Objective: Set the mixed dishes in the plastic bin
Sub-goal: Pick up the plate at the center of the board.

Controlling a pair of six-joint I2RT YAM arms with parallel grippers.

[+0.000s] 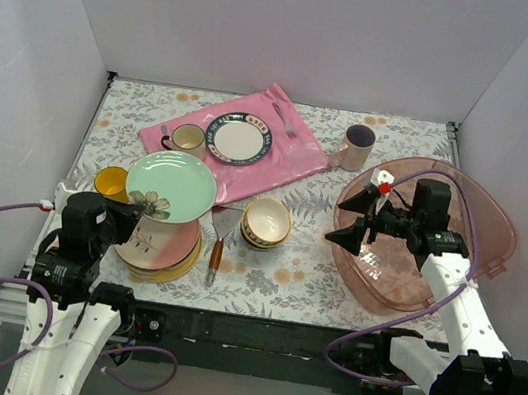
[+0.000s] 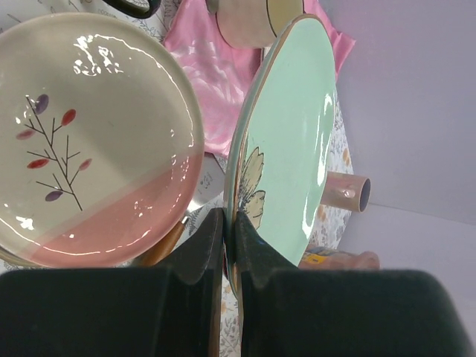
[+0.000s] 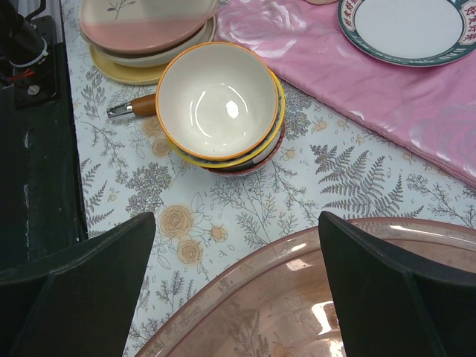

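1. L hand (image 2: 230, 238) shut, pinching rim of green plate (image 2: 290, 141); plate held over plate stack (image 1: 172, 251), L side of tabletop (image 1: 275, 283).
2. R hand (image 1: 346, 221) wide open, holding nothing, over near-L rim of bin (image 1: 501, 212).
3. Bin sits at R side.
4. Bowl stack (image 1: 266, 222) between plate stack and bin.
5. Yellow mug (image 1: 112, 180) just beside plate stack; pink mug (image 1: 357, 147) near bin's far-L rim.

Left arm (image 1: 70, 327): white, rising from the near-left base, wrist angled forward. Left gripper (image 1: 135, 222): jaws pinched tight on the rim of the mint-green flowered plate (image 1: 173, 185). Right arm (image 1: 459, 301): extended forward from the near-right base. Right gripper (image 1: 346, 221): pointing left, jaws spread wide, holding nothing.
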